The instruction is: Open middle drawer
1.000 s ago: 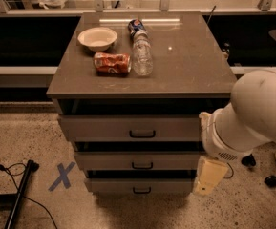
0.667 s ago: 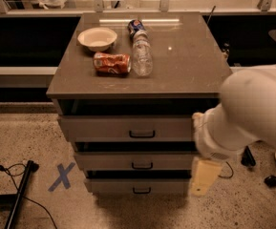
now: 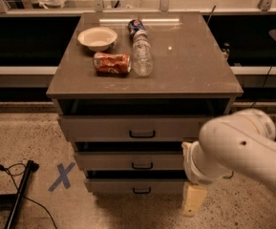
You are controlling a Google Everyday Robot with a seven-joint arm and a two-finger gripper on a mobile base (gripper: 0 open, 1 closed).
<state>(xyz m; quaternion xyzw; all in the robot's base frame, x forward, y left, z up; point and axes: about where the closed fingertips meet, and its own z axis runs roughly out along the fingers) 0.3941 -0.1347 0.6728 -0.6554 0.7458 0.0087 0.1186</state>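
Observation:
The middle drawer (image 3: 130,161) is the second grey front of the three-drawer cabinet, with a small black pull handle (image 3: 142,165) at its centre. It looks shut, like the top drawer (image 3: 128,128) and the bottom drawer (image 3: 128,186). My gripper (image 3: 194,200) is a cream part hanging under the big white arm (image 3: 238,149). It is low at the cabinet's right front corner, beside the bottom drawer, right of and below the middle handle, and it does not touch the handle. The arm hides the right ends of the middle and bottom drawers.
On the cabinet top (image 3: 190,61) lie a white bowl (image 3: 97,37), a crushed red can (image 3: 111,63), a clear plastic bottle (image 3: 142,56) and a blue can (image 3: 137,26). A blue tape X (image 3: 61,176) and a black pole with a cable (image 3: 19,194) are on the floor at left.
The arm and gripper have dropped lower and shifted slightly left, from beside the middle drawer's right end to beside the bottom drawer. The drawers have not moved.

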